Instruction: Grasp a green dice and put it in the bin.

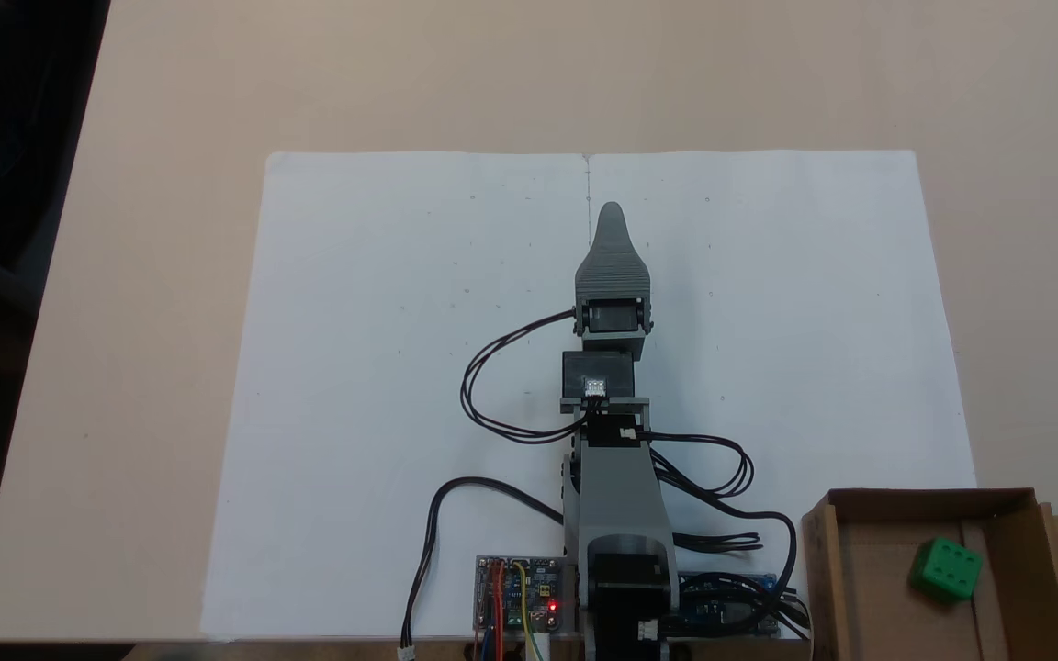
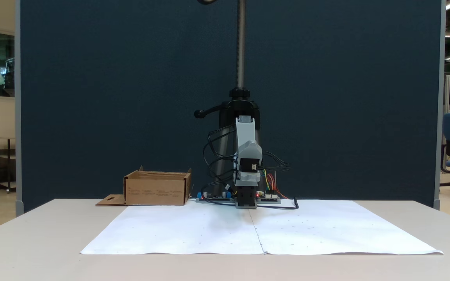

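The hand (image 1: 611, 216) hung empty over the white paper (image 1: 400, 367); whether it was wide or narrow, I could not tell. The green dice (image 1: 946, 569) already lay inside the bin (image 1: 820, 569), well apart at the near right of the tabletop (image 1: 162, 229).

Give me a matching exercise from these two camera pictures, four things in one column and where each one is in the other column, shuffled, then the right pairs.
Things:
1. green dice
2. bin
3. gripper
4. white paper

Places:
A. spread flat over the middle of the table
B. lying inside the cardboard box
C. above the paper's centre crease, away from the box
D. by the arm's base, at the lower right corner of the top-down fixed view

Pairs: 1-B, 2-D, 3-C, 4-A
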